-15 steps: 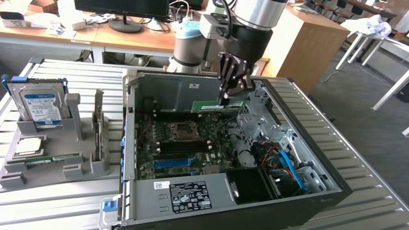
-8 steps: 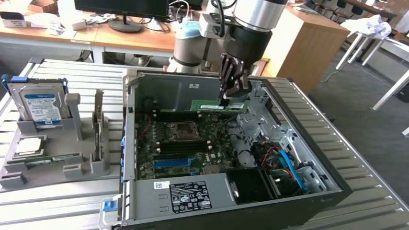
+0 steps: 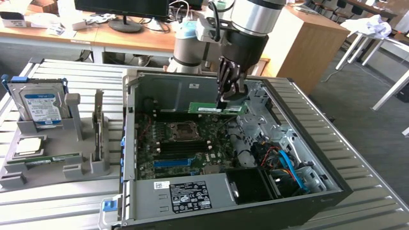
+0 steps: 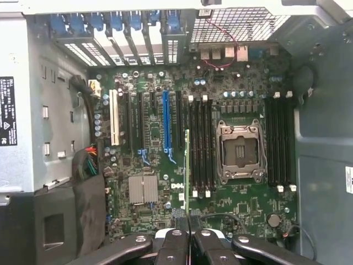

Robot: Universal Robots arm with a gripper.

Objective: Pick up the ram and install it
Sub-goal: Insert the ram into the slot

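**Ram pinched in the gripper over the open computer case**

The gripper reaches down into the open computer case. Its fingers are pressed together on the ram, gripping the long green stick at its upper edge near mid-length. The stick juts out level on both sides of the fingertips. In the exterior view it hangs high over the motherboard, on the near side of the CPU socket. In the wrist view the ram shows edge-on as a thin green line running out from between the fingers. It lies parallel to the black memory slots and just beside them, on the side away from the CPU socket. It does not touch a slot. At the exterior view's left, outside the case, the hard drive stands in a grey holder.
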